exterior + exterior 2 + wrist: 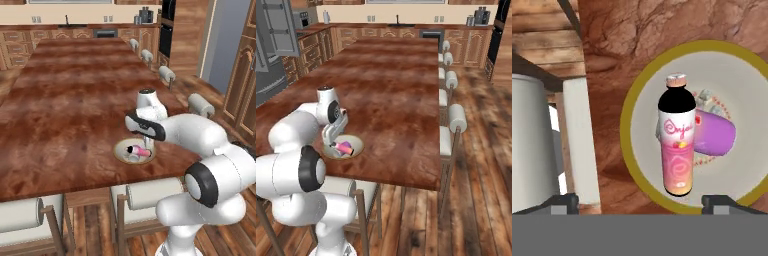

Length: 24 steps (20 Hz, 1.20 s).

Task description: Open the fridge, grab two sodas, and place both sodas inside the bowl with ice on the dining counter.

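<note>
The tan-rimmed bowl with ice [628,125] sits on the dining counter [637,30] near its front edge. Inside it lies the pink bottle [677,140] with a dark neck, and the purple can [714,132] rests beside it on its side. A few whitish ice pieces [708,100] peek out behind them. My gripper [641,204] hovers just above the bowl, open, its fingertips wide apart and touching neither soda. From the base, the gripper [148,144] points down over the bowl [118,150] and the bottle [138,150]. From the right side, the gripper [331,143] stands over the bowl [359,146].
White-cushioned stools [150,192] line the counter's near edge, and more stools [458,117] run along its right side. The grey fridge [268,75] stands far left with a door swung open. The counter top [75,100] stretches far behind the bowl.
</note>
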Available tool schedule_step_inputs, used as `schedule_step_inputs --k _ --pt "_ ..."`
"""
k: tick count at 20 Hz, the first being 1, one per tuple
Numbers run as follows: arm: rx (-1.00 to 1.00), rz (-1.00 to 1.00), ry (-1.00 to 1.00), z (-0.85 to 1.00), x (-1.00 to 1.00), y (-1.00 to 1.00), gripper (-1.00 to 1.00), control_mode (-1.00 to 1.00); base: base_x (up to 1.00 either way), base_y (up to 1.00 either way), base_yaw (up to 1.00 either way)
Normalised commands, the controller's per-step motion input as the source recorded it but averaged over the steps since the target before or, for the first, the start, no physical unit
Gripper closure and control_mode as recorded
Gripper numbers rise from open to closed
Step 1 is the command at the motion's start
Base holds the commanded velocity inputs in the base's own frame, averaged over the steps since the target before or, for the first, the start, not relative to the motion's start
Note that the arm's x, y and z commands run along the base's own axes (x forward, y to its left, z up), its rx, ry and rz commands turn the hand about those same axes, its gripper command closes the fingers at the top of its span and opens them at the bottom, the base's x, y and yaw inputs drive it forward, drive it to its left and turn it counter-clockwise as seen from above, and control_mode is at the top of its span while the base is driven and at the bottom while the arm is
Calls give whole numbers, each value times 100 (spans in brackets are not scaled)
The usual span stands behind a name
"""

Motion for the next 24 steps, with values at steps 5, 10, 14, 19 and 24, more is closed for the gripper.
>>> schedule_step_inputs --k 5,10,14,19,24 --pt "10 -15 -22 49 -91 -8 -100 -100 0 0 0" --pt "25 -30 -23 31 -100 0 -100 -100 0 0 0" --pt "28 -35 -24 32 -93 1 -100 -100 0 0 0" --pt "21 -36 -22 62 -58 0 -100 -100 0 0 0" --pt "16 -36 -17 74 -23 1 -100 -100 0 0 0"
